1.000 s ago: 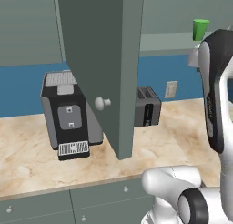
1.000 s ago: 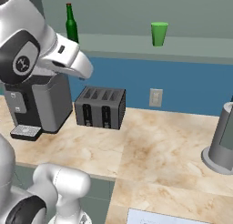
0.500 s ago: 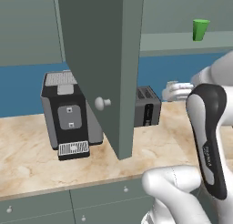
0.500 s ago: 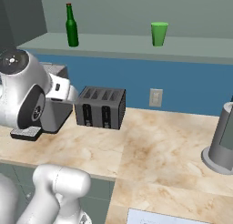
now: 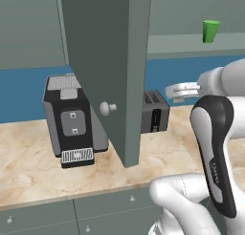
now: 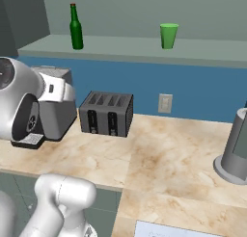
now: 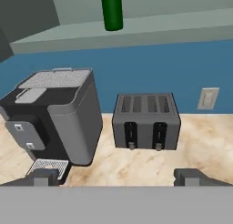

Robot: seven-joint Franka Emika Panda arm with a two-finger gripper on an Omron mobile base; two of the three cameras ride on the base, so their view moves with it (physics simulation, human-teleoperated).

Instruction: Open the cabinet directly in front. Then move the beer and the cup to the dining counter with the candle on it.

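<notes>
Cabinet point(image 5: 103, 62) door swung open — beer point(image 6: 75, 28) on the shelf — hand point(image 7: 117, 176) spread wide.

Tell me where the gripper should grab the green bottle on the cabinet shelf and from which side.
Probably the bottle's straight lower body, coming level from the open front of the cabinet. It stands upright near the shelf's front edge, clear of the cup; the thin neck offers less hold. The gripper's wide-open jaws should span the body.

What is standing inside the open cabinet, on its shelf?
On the cabinet shelf stand the beer at the left and the cup further right, apart. The shelf's far left is cut off by the cabinet wall.
</notes>
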